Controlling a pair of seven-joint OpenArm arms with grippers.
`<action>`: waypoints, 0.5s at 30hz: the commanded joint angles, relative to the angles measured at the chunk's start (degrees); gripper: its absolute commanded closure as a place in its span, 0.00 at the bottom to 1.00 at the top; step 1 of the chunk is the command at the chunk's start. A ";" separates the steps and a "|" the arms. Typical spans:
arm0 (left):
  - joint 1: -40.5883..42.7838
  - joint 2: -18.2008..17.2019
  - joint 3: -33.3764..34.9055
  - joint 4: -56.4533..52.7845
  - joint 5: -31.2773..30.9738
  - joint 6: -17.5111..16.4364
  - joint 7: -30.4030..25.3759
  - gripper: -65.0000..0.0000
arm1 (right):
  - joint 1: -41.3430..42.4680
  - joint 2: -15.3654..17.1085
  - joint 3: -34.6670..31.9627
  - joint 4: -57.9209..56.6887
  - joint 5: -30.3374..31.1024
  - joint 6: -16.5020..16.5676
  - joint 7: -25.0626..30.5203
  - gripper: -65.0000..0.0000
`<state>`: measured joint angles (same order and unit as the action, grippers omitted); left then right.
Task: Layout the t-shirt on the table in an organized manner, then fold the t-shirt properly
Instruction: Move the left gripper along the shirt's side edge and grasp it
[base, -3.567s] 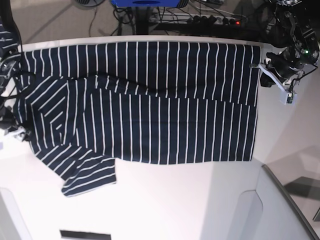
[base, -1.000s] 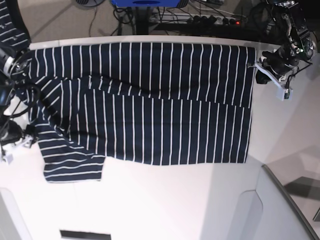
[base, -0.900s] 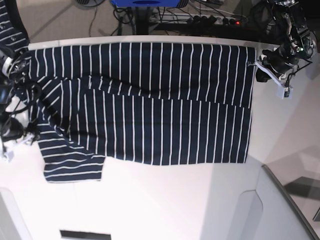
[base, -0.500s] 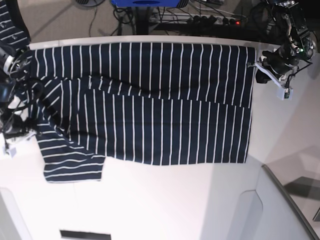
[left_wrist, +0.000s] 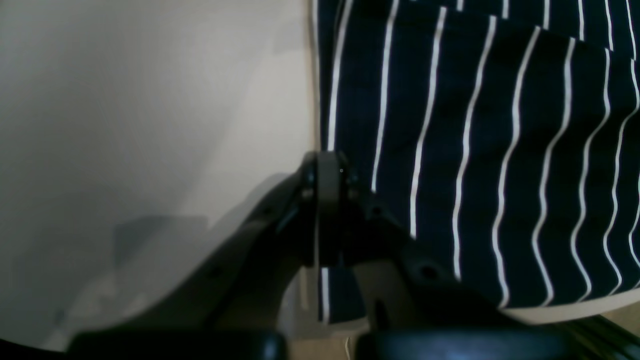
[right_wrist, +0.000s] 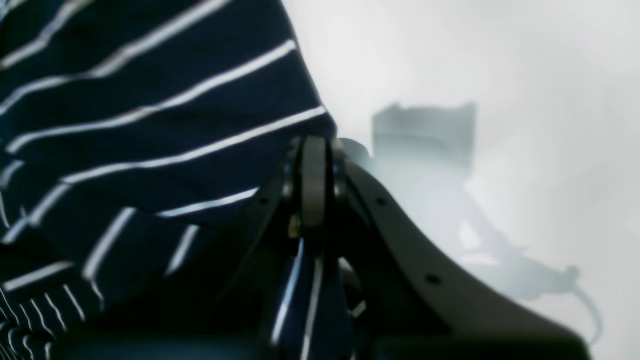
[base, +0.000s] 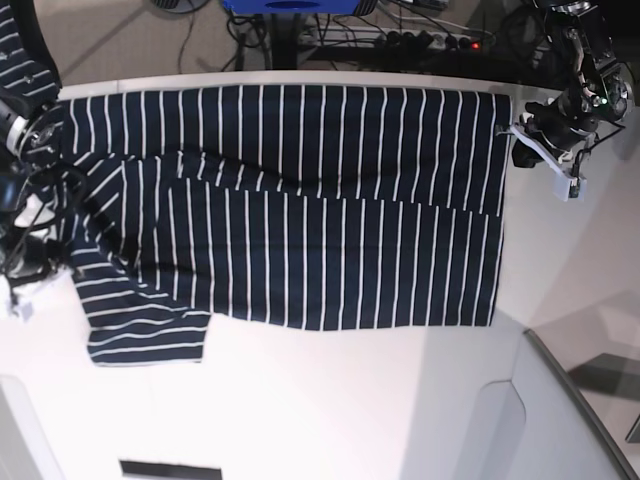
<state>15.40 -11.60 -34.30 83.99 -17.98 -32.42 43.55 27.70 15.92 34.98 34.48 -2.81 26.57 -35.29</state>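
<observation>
White table (base: 330, 400) bears t-shirt (base: 300, 210), right hand pinching an edge.

Robotics lab or workshop: white desk (base: 330, 400); beyond its far edge, tangled cables (base: 250, 35), power strip (base: 430, 40) with red light, blue equipment base (base: 290, 6) on bare floor.

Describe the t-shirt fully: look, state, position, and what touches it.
The t-shirt is soft dark navy fabric with thin white stripes. It lies spread across the white table, mostly flat, with a fold ridge across its middle and one sleeve sticking out at the base view's lower left. The right gripper is shut on an edge; the left gripper is shut, empty, above the cloth.
</observation>
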 joint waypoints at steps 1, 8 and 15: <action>-0.85 -1.64 -0.11 0.89 -0.35 -0.06 -0.87 1.00 | 1.62 1.26 0.05 3.19 0.74 0.38 0.78 1.00; -7.09 -4.01 0.24 -3.85 -0.09 -0.06 -0.87 1.00 | 0.47 0.38 0.05 13.83 0.83 0.55 -6.16 1.00; -19.40 -6.30 0.24 -17.13 6.07 -0.06 -0.87 1.00 | -0.76 -1.64 0.05 20.25 0.57 0.55 -8.71 1.00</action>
<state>-3.73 -16.99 -34.00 65.82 -11.20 -32.23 43.48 25.56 13.10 35.00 53.65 -2.46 26.98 -44.71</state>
